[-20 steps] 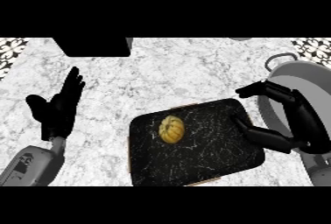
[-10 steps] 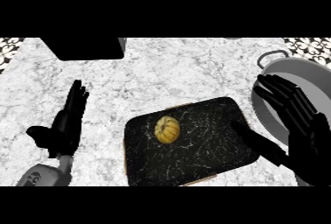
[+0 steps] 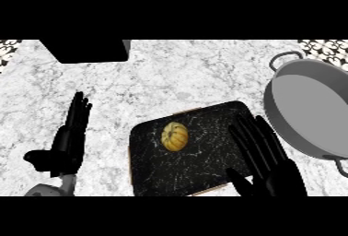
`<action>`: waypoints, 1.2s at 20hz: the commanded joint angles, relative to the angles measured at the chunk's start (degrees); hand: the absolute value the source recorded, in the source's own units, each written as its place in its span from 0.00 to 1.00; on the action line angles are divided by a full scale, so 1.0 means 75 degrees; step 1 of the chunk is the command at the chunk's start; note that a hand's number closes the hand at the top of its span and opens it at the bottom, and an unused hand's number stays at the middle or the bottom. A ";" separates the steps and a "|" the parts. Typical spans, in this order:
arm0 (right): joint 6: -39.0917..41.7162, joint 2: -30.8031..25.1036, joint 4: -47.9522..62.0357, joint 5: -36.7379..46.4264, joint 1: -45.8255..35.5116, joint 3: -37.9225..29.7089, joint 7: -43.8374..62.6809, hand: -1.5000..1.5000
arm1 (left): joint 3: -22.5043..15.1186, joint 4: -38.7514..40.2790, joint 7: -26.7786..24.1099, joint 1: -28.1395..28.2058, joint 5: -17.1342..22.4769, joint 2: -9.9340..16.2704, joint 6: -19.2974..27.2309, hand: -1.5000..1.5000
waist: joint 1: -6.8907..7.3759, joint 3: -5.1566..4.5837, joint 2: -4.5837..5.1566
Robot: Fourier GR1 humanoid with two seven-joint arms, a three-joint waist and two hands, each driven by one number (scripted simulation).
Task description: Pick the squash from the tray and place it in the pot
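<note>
Head view, looking steeply down on a white marbled bench. A yellow ribbed squash is lying on a dark, marble-patterned tray, in the tray's left-of-centre part; its long axis is running nearly straight up and down the view, tilted slightly, with one narrow end pointing toward the bench's far side. Bare tray surface is showing all round the squash, with more room on its right than on its left. The right hand is hovering over the tray's right portion, fingers straight and spread wide, holding nothing and lying apart from the squash. A grey pot with side handles is sitting just beside the tray's right edge, its wide mouth facing up. The left hand is resting at the view's left over bare bench, fingers straight and pointing upward, well apart from the tray. A black block is standing at the far left edge. Open bench is stretching between tray and block.
</note>
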 commanded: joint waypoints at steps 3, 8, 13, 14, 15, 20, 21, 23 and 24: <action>0.2244 0.0738 0.0448 0.1928 0.0650 0.0600 0.1988 0.00 | -0.0211 0.0012 -0.0334 0.0271 -0.0124 -0.0201 -0.0013 0.50 | 0.0040 -0.0023 0.0075; 0.4002 0.2539 0.0790 0.3752 0.0548 0.1671 0.3937 0.00 | -0.0258 -0.0232 -0.0303 0.0284 -0.0120 -0.0096 -0.0189 0.50 | 0.0361 0.0041 0.0119; 0.5429 0.3225 0.1287 0.3698 -0.0768 0.3014 0.6159 0.00 | -0.0374 0.0207 -0.0343 -0.0143 -0.0349 -0.0441 -0.0092 0.50 | 0.0497 0.0077 0.0215; 0.5374 0.3219 0.1566 0.3475 -0.1014 0.3033 0.6423 0.00 | -0.0179 0.0147 -0.0326 -0.0166 -0.0217 -0.0276 -0.0300 0.50 | 0.0533 0.0082 0.0218; 0.5685 0.3213 0.1467 0.3159 -0.1164 0.2860 0.6587 0.00 | -0.0455 0.0085 -0.0952 0.0416 -0.0342 -0.0522 -0.0286 0.50 | 0.0617 0.0076 0.0218; 0.6016 0.3228 0.2202 0.2402 -0.1617 0.2462 0.7410 0.00 | -0.0058 0.0477 -0.0243 -0.0457 -0.0134 -0.0397 -0.0451 0.50 | 0.0524 0.0083 0.0246; 0.5970 0.3234 0.2315 0.2205 -0.1853 0.2600 0.7681 0.00 | -0.0312 -0.0147 -0.0097 -0.0169 -0.0387 -0.0402 -0.0154 0.50 | 0.0621 0.0091 0.0215; 0.5682 0.3242 0.2701 0.1887 -0.1992 0.2540 0.7792 0.00 | -0.0153 0.0072 -0.0491 0.0183 -0.0223 -0.0335 -0.0513 0.50 | 0.0611 0.0088 0.0222; 0.4935 0.3245 0.3392 0.1754 -0.2136 0.2484 0.7690 0.00 | -0.0074 -0.0217 -0.0251 0.0047 -0.0290 -0.0276 -0.0346 0.50 | 0.0632 0.0095 0.0225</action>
